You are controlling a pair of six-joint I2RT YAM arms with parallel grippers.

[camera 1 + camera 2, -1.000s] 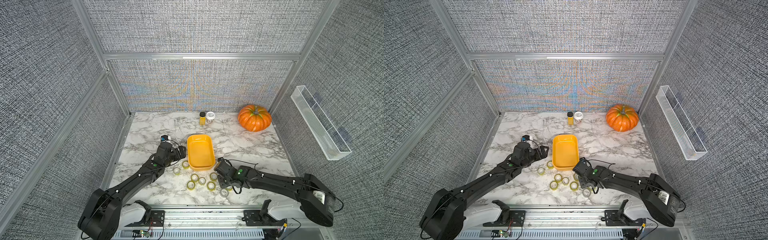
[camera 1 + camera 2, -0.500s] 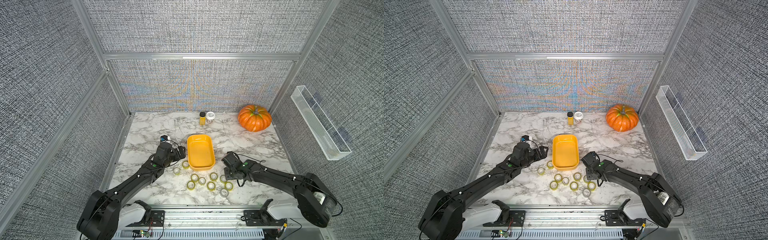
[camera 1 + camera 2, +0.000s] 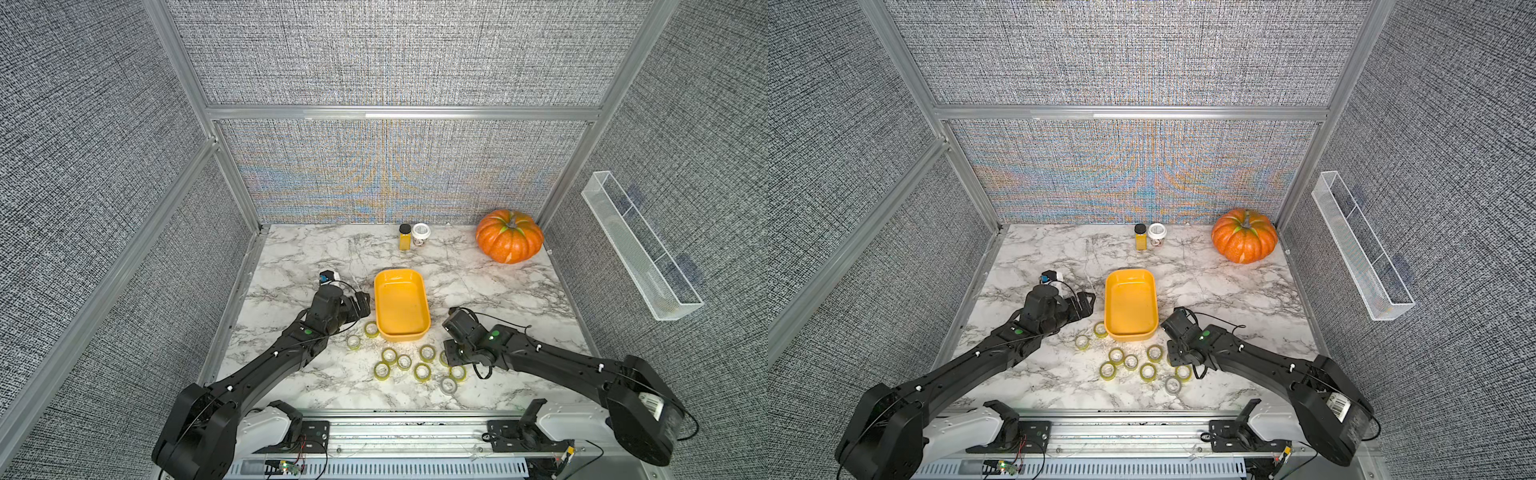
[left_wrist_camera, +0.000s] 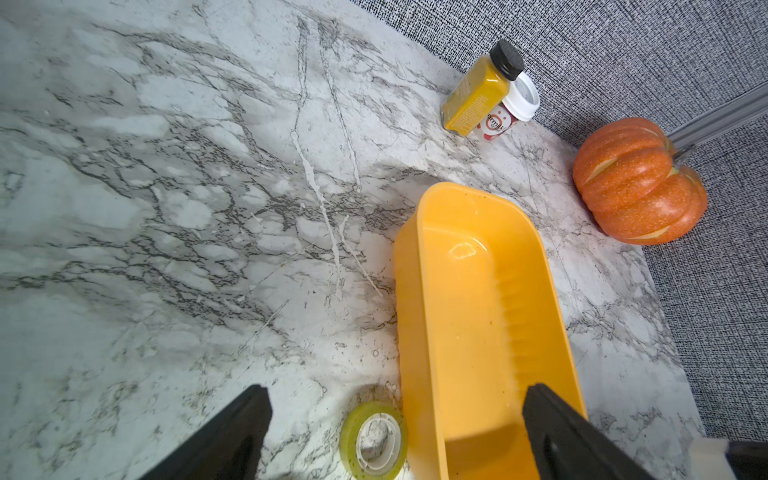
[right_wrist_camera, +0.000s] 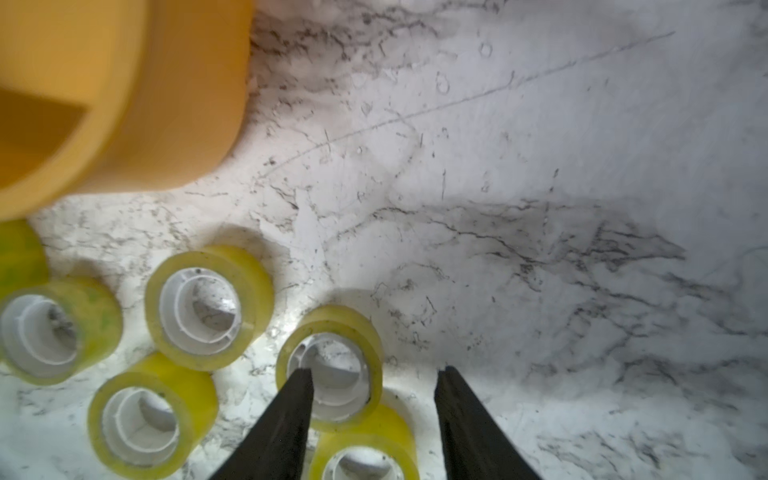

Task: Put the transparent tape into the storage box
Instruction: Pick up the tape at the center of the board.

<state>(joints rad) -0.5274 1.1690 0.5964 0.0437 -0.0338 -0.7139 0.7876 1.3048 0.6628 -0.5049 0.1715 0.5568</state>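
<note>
On the table [image 3: 311, 257], in both top views, about ten rolls of tape [image 3: 422, 372] lying flat and loose just in front of the box [image 3: 400, 272]; none inside yet, box bare. Beside the box, the left gripper [image 3: 362, 300], raised; at the other end of the rolls, the right gripper [image 3: 449, 358], likely to share the picking. From the left wrist: fingers [image 4: 232, 436] spread wide, holding nothing, one over the box, with a roll [image 4: 374, 440] on the table between them, tight against the box wall, maybe touching. Wide like that, probably, to fit around the roll. From the right wrist: jaws partly apart, gripping nothing, one finger over the hole of a roll [image 5: 332, 320] and one outside. Looks like a way to pinch the roll's wall. More rolls packed close, so easy to bump.
</note>
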